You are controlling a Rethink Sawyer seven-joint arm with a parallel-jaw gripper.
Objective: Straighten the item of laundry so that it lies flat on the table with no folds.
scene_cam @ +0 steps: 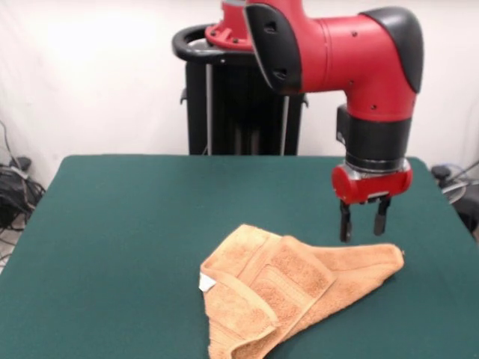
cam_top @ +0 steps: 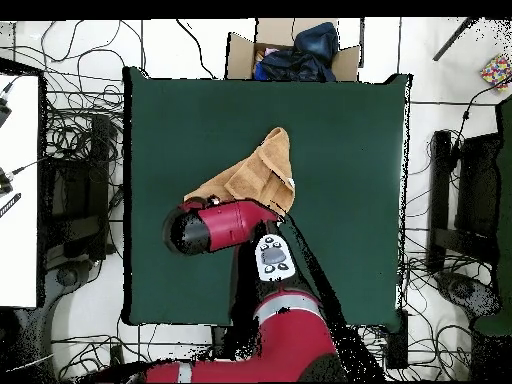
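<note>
Small orange-tan terry-cloth towel near counter's middle, right of centre: crumpled, layers folded over each other, woven bands skewed, small white tag at left corner. Not flat yet. Right corner tapers to point.

Dark green felt-topped counter bare around it.

Farther: black two-fingered hand on red and black arm, fingers apart, empty, hovering just above towel's right corner, likely placed to pinch and pull it outward.

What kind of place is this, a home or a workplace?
Most likely a robotics lab: a red arm on a pedestal, a green table holding only a towel, and cables across the floor.
</note>
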